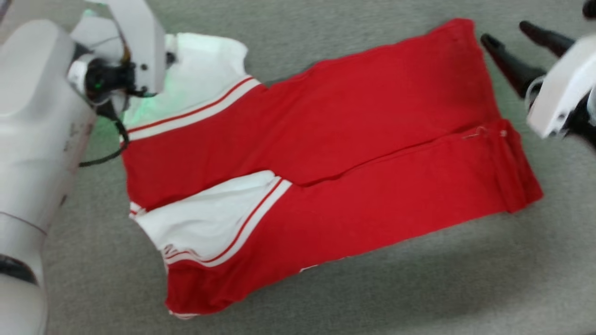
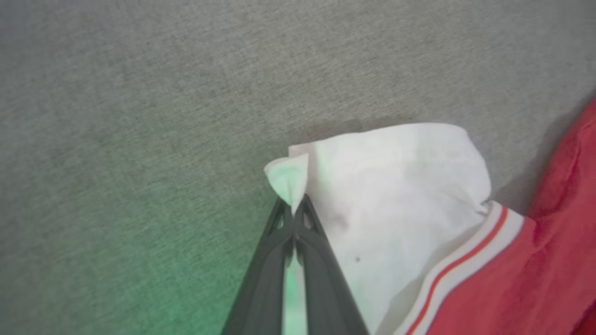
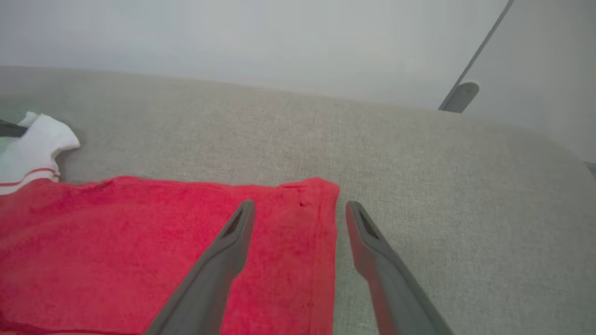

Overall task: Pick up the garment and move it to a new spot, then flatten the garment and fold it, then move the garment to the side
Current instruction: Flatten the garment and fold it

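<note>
The garment (image 1: pixel 326 153) lies spread on the grey surface, folded lengthwise, red with white sleeves and striped trim. Its lettering is mostly hidden. In the left wrist view my left gripper (image 2: pixel 294 204) is shut on the edge of the far white sleeve (image 2: pixel 396 186), and a small tuft of cloth sticks out past the fingertips. In the head view that arm's pale wrist (image 1: pixel 135 46) covers the same sleeve at the upper left. My right gripper (image 1: pixel 507 35) is open at the garment's far right hem corner. Its fingers straddle that red corner (image 3: pixel 321 195) without touching it.
Grey woven fabric (image 1: pixel 372 288) stretches all around the garment. My pale body (image 1: pixel 32 139) fills the left edge of the head view. A light wall (image 3: pixel 279 37) and a slanted grey bar (image 3: pixel 461 95) stand beyond the surface's far edge.
</note>
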